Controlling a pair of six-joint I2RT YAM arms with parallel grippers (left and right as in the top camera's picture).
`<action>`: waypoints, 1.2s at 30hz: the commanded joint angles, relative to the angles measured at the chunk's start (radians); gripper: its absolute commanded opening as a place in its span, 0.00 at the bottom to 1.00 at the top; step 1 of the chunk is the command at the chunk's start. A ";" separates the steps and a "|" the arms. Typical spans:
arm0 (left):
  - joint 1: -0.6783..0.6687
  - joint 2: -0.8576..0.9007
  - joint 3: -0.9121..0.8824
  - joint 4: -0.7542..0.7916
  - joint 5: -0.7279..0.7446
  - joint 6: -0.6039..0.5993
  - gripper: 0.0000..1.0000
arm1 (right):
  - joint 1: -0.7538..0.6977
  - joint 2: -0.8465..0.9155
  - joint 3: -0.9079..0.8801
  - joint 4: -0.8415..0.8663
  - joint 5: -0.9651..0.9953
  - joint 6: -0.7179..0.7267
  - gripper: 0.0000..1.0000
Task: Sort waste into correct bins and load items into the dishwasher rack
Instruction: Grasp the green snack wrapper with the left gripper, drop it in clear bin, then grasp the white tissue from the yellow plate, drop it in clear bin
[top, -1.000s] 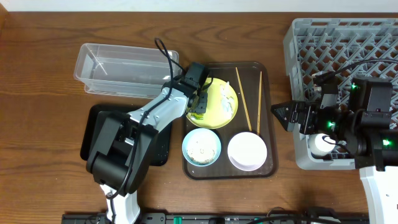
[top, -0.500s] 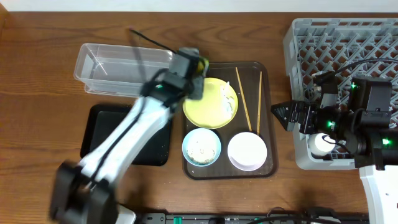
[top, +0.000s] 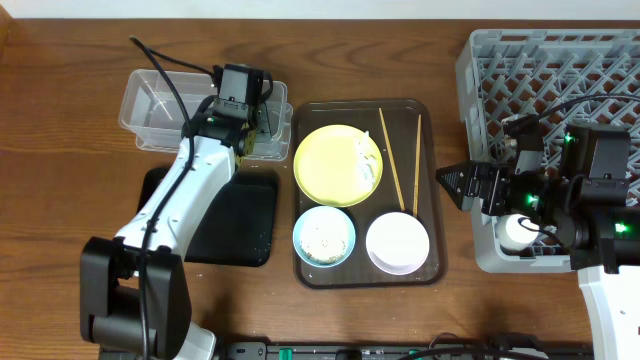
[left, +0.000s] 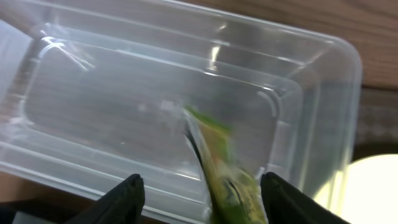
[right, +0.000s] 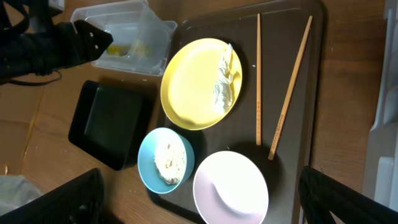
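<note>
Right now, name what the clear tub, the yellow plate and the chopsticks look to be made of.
Clear tub: thin transparent plastic, glossy, with see-through walls and bright highlights on its moulded edges.
Yellow plate: probably plastic or melamine, smooth, with an even colour and a soft sheen. Glazed ceramic cannot be ruled out.
Chopsticks: likely wood or bamboo, matt pale tan, apparently unpainted.

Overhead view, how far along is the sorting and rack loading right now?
Early. Nothing looks finished. In hand: the wrapper is between the left gripper fingers, spread over the clear tub. Left: white scraps on the yellow plate, rice in the blue bowl, then plate, blue bowl, white bowl and chopsticks into the dishwasher rack, which shows a white cup-like item. The right gripper is open.
</note>
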 joint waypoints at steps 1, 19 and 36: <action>-0.014 -0.065 0.029 0.005 0.131 0.001 0.64 | 0.016 0.000 0.011 -0.003 -0.001 0.014 0.96; -0.330 0.154 0.027 0.068 0.312 0.090 0.64 | 0.016 0.000 0.011 -0.022 0.000 0.014 0.98; -0.396 0.291 0.027 0.155 0.336 -0.019 0.24 | 0.016 0.000 0.011 -0.021 0.003 0.014 0.99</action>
